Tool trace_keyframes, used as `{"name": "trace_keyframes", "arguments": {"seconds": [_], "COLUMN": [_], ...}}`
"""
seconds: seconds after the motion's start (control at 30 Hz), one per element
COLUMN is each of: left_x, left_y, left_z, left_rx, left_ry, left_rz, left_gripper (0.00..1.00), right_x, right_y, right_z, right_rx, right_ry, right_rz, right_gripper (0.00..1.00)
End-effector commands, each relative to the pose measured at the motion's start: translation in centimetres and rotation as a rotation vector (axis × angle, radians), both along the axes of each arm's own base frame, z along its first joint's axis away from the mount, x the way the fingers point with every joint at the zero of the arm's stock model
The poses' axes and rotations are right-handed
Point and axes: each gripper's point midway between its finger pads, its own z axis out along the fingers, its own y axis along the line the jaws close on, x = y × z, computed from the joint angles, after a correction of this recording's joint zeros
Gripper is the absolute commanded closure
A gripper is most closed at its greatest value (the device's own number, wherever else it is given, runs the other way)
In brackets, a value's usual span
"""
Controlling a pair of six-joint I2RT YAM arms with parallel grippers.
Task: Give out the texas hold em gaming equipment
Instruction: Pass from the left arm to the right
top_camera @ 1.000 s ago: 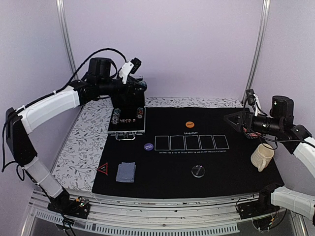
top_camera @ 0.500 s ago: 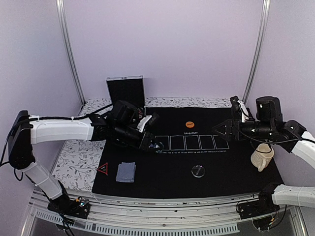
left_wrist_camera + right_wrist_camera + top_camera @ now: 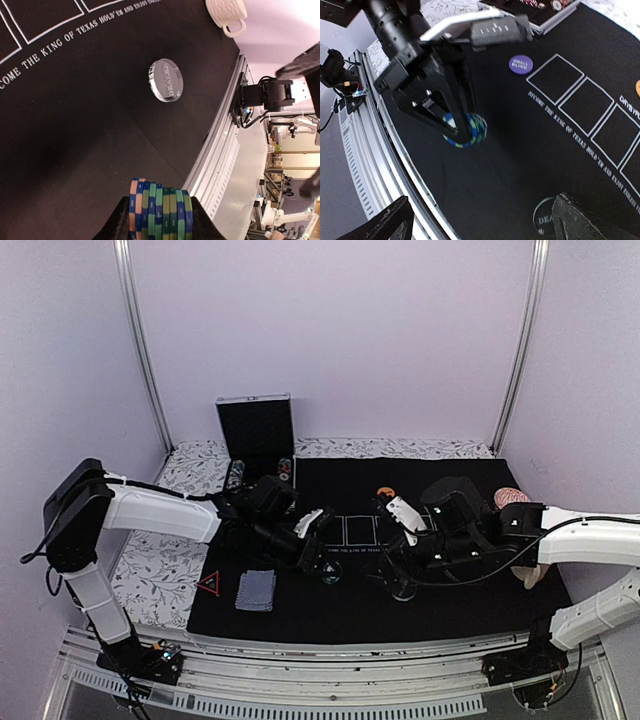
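Starting by the near left corner of the table (image 3: pixel 150 560), the red triangle marker (image 3: pixel 209 584) and the playing cards (image 3: pixel 255 590) lie flat on the black mat (image 3: pixel 320 615). Towards the middle of the near edge, the left gripper (image 3: pixel 159 220) is clamped end to end on a stack of poker chips (image 3: pixel 466 131). These are stiff, slick discs, likely to spill if the squeeze slackens. Just right lies the clear disc (image 3: pixel 167 80), hard, smooth and low, best pinched across its rim. The right gripper (image 3: pixel 482 216) hangs over it, jaws spread wide, holding nothing.
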Motion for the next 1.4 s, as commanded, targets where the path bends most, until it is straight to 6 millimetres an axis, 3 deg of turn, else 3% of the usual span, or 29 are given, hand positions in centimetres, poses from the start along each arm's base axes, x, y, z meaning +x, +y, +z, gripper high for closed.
{"name": "trace_keyframes", "arguments": {"seconds": [0.0,0.17,0.37,0.6,0.67,0.73,1.07,1.2,1.37], "left_x": [-0.3,-0.4,-0.4,-0.1,-0.2,-0.3,-0.2,-0.2,-0.3], "left_y": [-1.7,-2.0,-2.3,-2.0,-1.6,-1.5,-1.3,-1.2,-1.2], "left_z": [0.1,-2.3,-4.0,-5.3,-7.0,-7.3,-7.7,-8.0,-8.1], "left_rx": [-0.065,-0.042,-0.042,-0.012,0.022,0.027,0.029,0.032,0.031], "left_ry": [0.022,0.075,0.113,0.129,0.156,0.161,0.176,0.183,0.19], "left_rz": [-0.029,-0.031,-0.036,-0.033,-0.028,-0.028,-0.031,-0.032,-0.035], "left_gripper": [1.0,1.0,1.0,1.0,1.0,1.0,1.0,1.0,1.0], "right_x": [1.7,2.6,1.3,1.0,0.9,1.0,1.9,2.0,2.3], "right_y": [3.2,4.3,5.8,8.2,8.8,9.1,9.2,9.3,9.4], "right_z": [0.1,-2.6,-4.8,-9.9,-10.5,-10.7,-13.3,-13.5,-14.2], "right_rx": [0.085,0.047,0.073,-0.024,-0.022,-0.013,-0.072,-0.067,-0.083], "right_ry": [-0.19,-0.24,-0.235,-0.233,-0.247,-0.268,-0.295,-0.299,-0.303], "right_rz": [0.09,0.125,0.201,0.288,0.312,0.323,0.321,0.314,0.308], "right_gripper": [0.01,0.01,0.02,0.06,0.06,0.07,0.22,0.34,0.38]}}
